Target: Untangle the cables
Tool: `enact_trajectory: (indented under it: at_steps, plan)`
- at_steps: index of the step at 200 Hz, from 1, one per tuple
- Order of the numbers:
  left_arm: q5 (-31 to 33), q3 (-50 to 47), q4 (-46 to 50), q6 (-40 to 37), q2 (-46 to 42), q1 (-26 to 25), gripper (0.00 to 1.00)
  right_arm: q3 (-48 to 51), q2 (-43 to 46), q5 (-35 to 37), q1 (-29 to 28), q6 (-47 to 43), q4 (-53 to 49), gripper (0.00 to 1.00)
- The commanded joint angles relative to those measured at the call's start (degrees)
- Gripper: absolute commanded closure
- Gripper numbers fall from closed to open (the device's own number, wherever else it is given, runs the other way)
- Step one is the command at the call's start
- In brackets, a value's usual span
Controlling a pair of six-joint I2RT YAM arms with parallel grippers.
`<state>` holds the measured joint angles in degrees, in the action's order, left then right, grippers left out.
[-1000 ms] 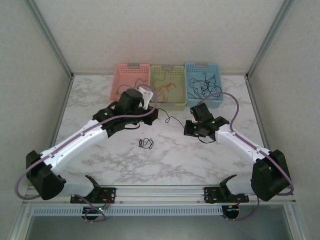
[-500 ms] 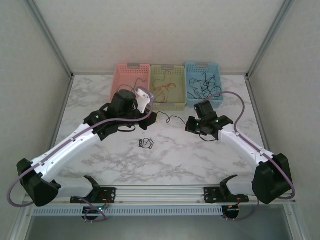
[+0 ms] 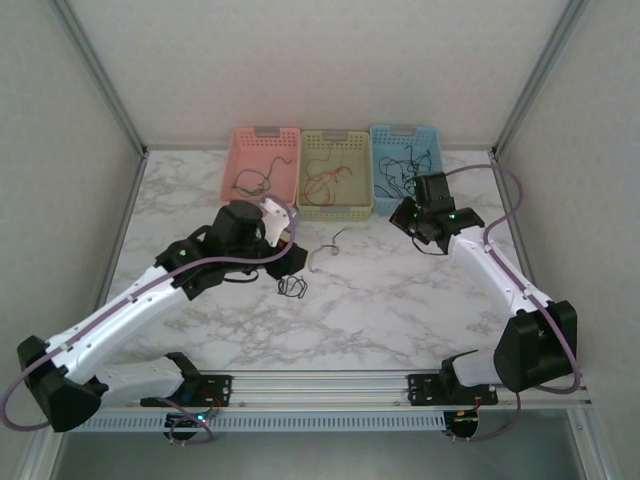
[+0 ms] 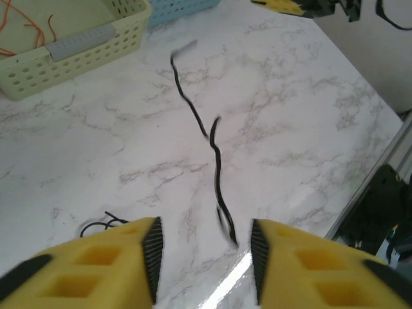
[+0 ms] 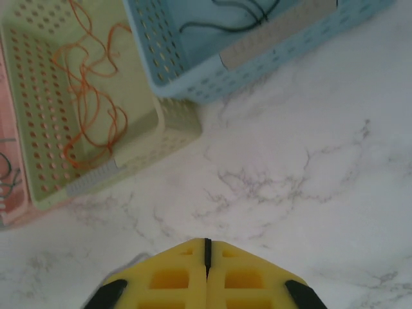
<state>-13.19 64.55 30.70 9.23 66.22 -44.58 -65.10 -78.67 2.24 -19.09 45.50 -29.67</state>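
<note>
Overhead first. Marble table [image 3: 400, 300], three perforated baskets in a row along the far edge: pink basket [image 3: 240, 150], yellow-green basket [image 3: 358, 205], blue basket [image 3: 432, 205].

Left gripper [image 3: 288, 256] sits high over the table, left of centre and nearer than the pink and yellow-green baskets. In the wrist view the left gripper [image 4: 205, 254] has its yellow fingers [image 4: 103, 264] spread, black pads facing each other and nothing pinched between them: released.

Loose black cable [image 3: 322, 247] is on the open marble just right of that gripper, short of the yellow-green basket. From the left wrist the loose black cable [image 4: 215, 158] runs away from the jaws in a wavy line, its near end in the gap between the pads and touching neither. It looks blurred, so I cannot tell whether it lies flat.

Small black tangle [image 3: 291, 287] is on the table just nearer than the left gripper; its loop [image 4: 103, 224] shows beside the left finger.

Right gripper [image 3: 404, 213] hovers at the near edge of the blue basket. Right gripper [image 5: 207, 252]: fingers pressed together along one seam, clenched on nothing.

Sorted so far: dark cable [image 3: 255, 180] in the pink basket, red-orange cables [image 5: 90, 122] in the yellow-green basket, black cables [image 3: 400, 172] in the blue basket.
</note>
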Motion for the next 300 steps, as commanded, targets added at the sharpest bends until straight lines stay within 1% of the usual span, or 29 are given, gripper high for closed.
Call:
enact_trajectory:
  at_steps: [1,12,22,35,38,42,47,51,62,67,76,83,86,87,88,97,110,123,144,157,178,195,208,220,232,247,253,260,300]
  plan:
    - [2.30,4.46,-1.10,0.79,3.24,0.02,0.54,-4.18,-0.37,6.08,0.72,3.38,1.95,1.00]
    - [1.97,5.20,-2.00,0.35,3.48,0.10,0.61,-5.04,-0.73,5.24,1.45,3.92,3.27,1.00]
    - [1.64,5.56,-3.02,0.39,3.53,0.19,0.77,-6.34,-1.65,4.40,1.57,3.33,3.56,1.00]
    - [1.24,6.29,-4.26,0.85,4.30,0.37,0.94,-7.81,-1.98,4.35,1.60,1.92,2.96,1.00]
    - [1.24,6.55,-4.26,1.01,4.69,0.41,0.97,-7.84,-1.86,4.65,1.56,1.59,2.95,1.00]
    - [1.18,7.05,-4.19,1.13,5.27,0.45,0.98,-7.74,-1.61,5.02,1.58,1.07,2.88,1.00]
    - [1.02,7.75,-4.01,1.22,6.00,0.50,0.97,-7.55,-1.20,5.31,1.67,0.29,2.80,1.00]
    - [0.92,8.28,-3.77,1.22,6.52,0.54,0.94,-7.46,-1.03,5.21,1.68,-0.56,2.71,1.00]
    - [1.69,9.00,-3.65,1.60,7.54,0.68,0.74,-7.10,-1.10,3.28,1.64,-2.91,2.38,1.00]
    - [2.47,8.91,-3.68,2.02,7.69,0.79,0.70,-6.94,-1.51,1.83,1.64,-3.50,1.59,1.00]
    - [2.83,8.39,-3.83,2.59,7.74,1.10,0.70,-6.06,-2.44,-1.04,1.32,-4.59,0.28,1.00]
    - [2.80,7.66,-4.11,3.01,7.47,1.39,0.70,-5.15,-3.45,-3.03,0.81,-5.48,-0.74,0.91]
    - [3.00,7.20,-4.25,3.17,7.18,1.49,0.69,-4.70,-3.90,-3.64,0.46,-5.75,-1.33,0.86]
    - [3.09,7.05,-4.25,3.25,7.09,1.50,0.69,-4.38,-4.22,-3.89,0.28,-5.88,-1.77,0.83]
    - [3.17,6.93,-4.24,3.34,7.00,1.50,0.69,-4.38,-4.22,-3.89,0.28,-5.88,-1.77,0.83]
    - [3.84,5.70,-4.46,3.85,5.99,1.81,0.69,-3.22,-5.57,-4.52,-0.97,-7.00,-3.50,0.72]
    - [4.62,4.36,-3.88,3.86,4.50,1.95,0.68,-1.82,-7.68,-4.58,-3.28,-11.36,-4.49,0.61]
    - [5.73,3.12,-2.89,3.78,3.02,2.04,0.67,-2.02,-10.63,-1.82,-5.18,-15.76,-6.58,0.52]
    - [7.41,0.96,-0.98,3.34,0.49,2.21,0.67,-5.29,-16.91,3.01,-6.39,-20.63,-13.21,0.44]
    - [8.13,-0.46,0.09,3.25,-1.23,2.37,0.66,-4.87,-19.17,3.16,-6.48,-22.34,-14.62,0.40]
    - [8.87,-2.44,1.07,3.59,-3.76,2.54,0.65,-4.19,-22.36,3.54,-7.20,-23.32,-15.87,0.39]
    - [9.36,-3.70,1.29,3.86,-5.41,2.57,0.63,-4.12,-24.61,8.33,-8.35,-23.38,-16.82,0.38]
    - [9.98,-4.30,1.31,4.08,-6.09,2.65,0.62,-4.08,-25.96,9.14,-8.62,-23.56,-16.66,0.41]
    - [10.03,-4.65,1.29,4.29,-6.43,2.74,0.62,-4.19,-27.19,8.04,-8.64,-24.07,-16.04,0.49]
    - [10.07,-4.87,1.42,4.47,-6.53,2.74,0.62,-4.44,-27.90,6.63,-8.70,-24.40,-16.03,0.64]
    - [10.56,-5.33,1.72,4.65,-6.82,2.79,0.62,-4.47,-26.44,6.53,-9.19,-24.26,-15.93,0.88]
    - [10.70,-5.61,1.66,4.79,-7.12,2.83,0.62,-4.38,-25.02,6.61,-9.50,-24.23,-16.03,0.95]
    - [10.87,-5.96,1.59,4.91,-7.39,2.83,0.62,-4.43,-22.73,6.86,-9.94,-24.13,-16.24,0.99]
    - [12.18,-8.02,0.77,6.10,-8.39,3.00,0.59,-8.23,-8.19,8.23,-10.69,-23.07,-18.49,1.00]
